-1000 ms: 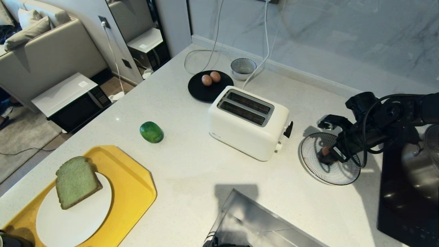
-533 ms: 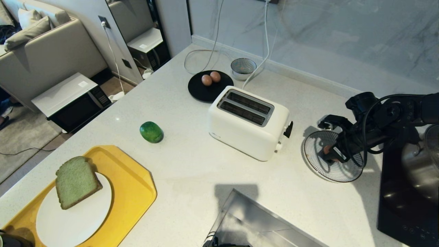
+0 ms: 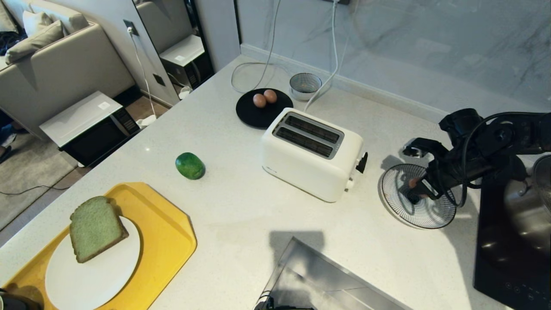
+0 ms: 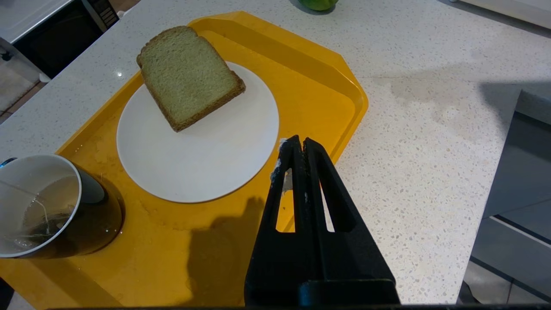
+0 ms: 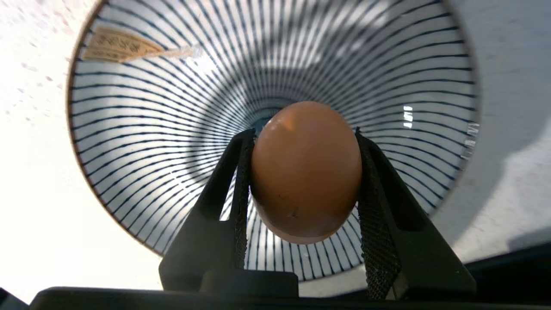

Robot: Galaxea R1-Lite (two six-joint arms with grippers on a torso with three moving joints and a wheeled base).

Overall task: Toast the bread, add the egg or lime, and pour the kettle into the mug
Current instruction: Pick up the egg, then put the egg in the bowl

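My right gripper [image 3: 413, 189] [image 5: 303, 133] is shut on a brown egg [image 5: 305, 172] [image 3: 412, 182], held over the middle of a blue-striped bowl [image 3: 419, 215] [image 5: 172, 86]. Two more eggs [image 3: 259, 100] lie on a black plate [image 3: 254, 116]. The green bread [image 3: 95, 228] [image 4: 189, 77] rests on a white plate [image 3: 99, 275] in a yellow tray [image 3: 168, 232]. The lime [image 3: 190, 165] sits on the counter. The mug [image 4: 43, 206] stands on the tray with liquid inside. My left gripper [image 4: 297, 144] hangs shut and empty above the tray's edge. The kettle is out of view.
A white two-slot toaster [image 3: 312, 153] stands mid-counter, left of the striped bowl. A steel pot [image 3: 529, 206] sits on a black cooktop [image 3: 508, 267] at the right. A small patterned bowl [image 3: 304, 84] and cables lie at the back. A sink edge [image 3: 327, 275] is in front.
The right gripper's jaws have closed onto the egg in the striped bowl, and the hand has shifted slightly up and back. The left arm has not moved.
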